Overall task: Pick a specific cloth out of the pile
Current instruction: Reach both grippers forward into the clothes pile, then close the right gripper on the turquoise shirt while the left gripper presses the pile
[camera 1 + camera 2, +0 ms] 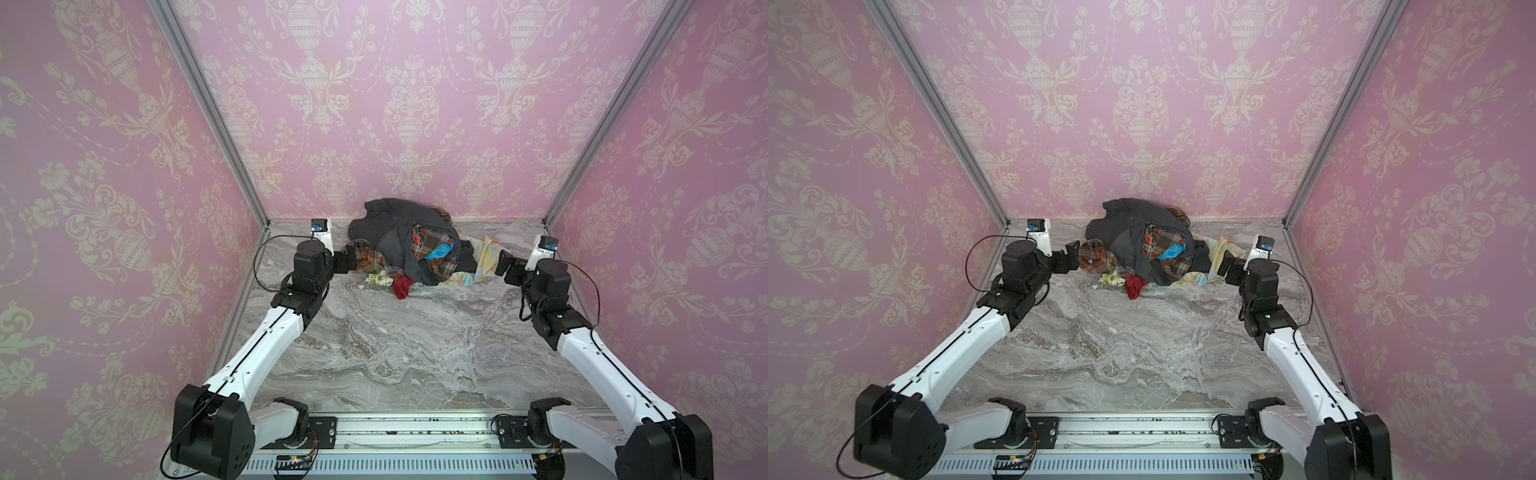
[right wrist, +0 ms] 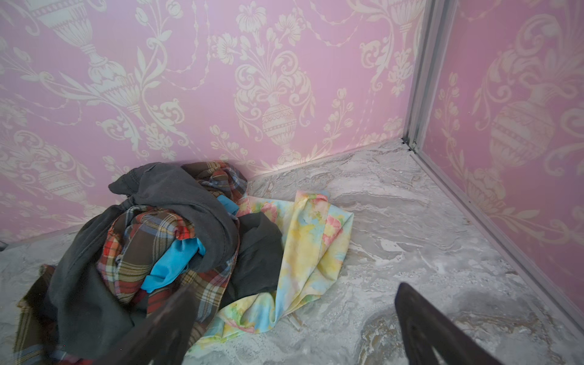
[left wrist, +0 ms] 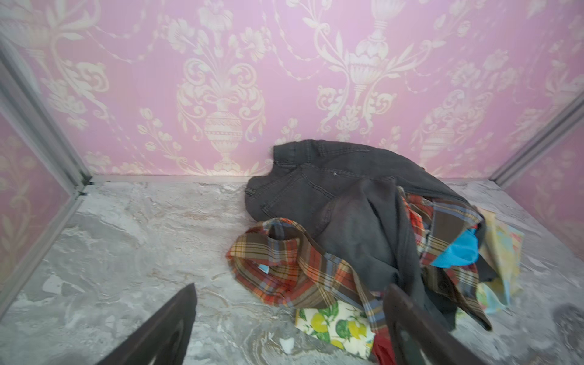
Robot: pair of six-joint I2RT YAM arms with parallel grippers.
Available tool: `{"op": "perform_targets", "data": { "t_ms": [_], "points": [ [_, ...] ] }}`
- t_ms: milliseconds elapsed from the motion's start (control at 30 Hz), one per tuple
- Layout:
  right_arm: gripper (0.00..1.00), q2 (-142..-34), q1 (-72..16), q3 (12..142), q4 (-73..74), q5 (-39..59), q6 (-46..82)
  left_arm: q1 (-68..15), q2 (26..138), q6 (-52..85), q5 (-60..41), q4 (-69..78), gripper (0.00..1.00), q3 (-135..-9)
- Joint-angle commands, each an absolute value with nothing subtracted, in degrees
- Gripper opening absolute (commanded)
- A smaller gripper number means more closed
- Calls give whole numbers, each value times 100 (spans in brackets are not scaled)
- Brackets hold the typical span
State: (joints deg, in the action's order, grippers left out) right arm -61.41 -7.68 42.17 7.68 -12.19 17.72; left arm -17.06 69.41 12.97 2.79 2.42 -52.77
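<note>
The pile (image 1: pixel 399 232) is heaped against the back wall in both top views: dark grey garments over orange-brown plaid fabric (image 3: pixel 284 268). The cloth (image 1: pixel 440 251) (image 1: pixel 1171 251) is bright turquoise. Only a small fold of it (image 3: pixel 458 252) (image 2: pixel 172 265) shows between plaid and grey on the pile's right half. My left gripper (image 1: pixel 351 259) (image 3: pixel 292 286) is open and empty at the pile's left edge, close to the plaid. Open and empty too, my right gripper (image 1: pixel 503 264) (image 2: pixel 294 287) hovers at the pile's right edge, by the pale yellow floral cloth (image 2: pixel 309 246).
A small dark red cloth (image 1: pixel 402 286) and a lemon-print piece (image 1: pixel 379 277) lie at the pile's front edge. Pink patterned walls with aluminium corner posts (image 1: pixel 257 208) close in the marble table (image 1: pixel 395 353) on three sides. The arm bases sit on a rail (image 1: pixel 415 432) at the front.
</note>
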Motion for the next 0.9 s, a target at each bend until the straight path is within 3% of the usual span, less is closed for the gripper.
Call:
{"op": "perform_targets", "data": {
  "t_ms": [0, 200, 433, 633, 867],
  "points": [
    [97, -6411, -878, 4532, 179, -682, 2303, -2109, 6958, 1856, 118, -815, 91, -5309],
    [89, -7189, -1185, 4966, 95, 16, 3101, -2772, 7380, 1990, 200, -1712, 88, -5706],
    [68, -8270, -1400, 5311, 703, 782, 4377, -3498, 7832, 677, 247, -2661, 90, -6535],
    [63, -8917, -1477, 5553, 1165, 1129, 4925, -3576, 7985, -245, -54, -2982, 91, -6753],
    [61, -9533, -1555, 5930, 1404, 1440, 5295, -3586, 7497, -512, -822, -2279, 92, -5979]
  ]
}}
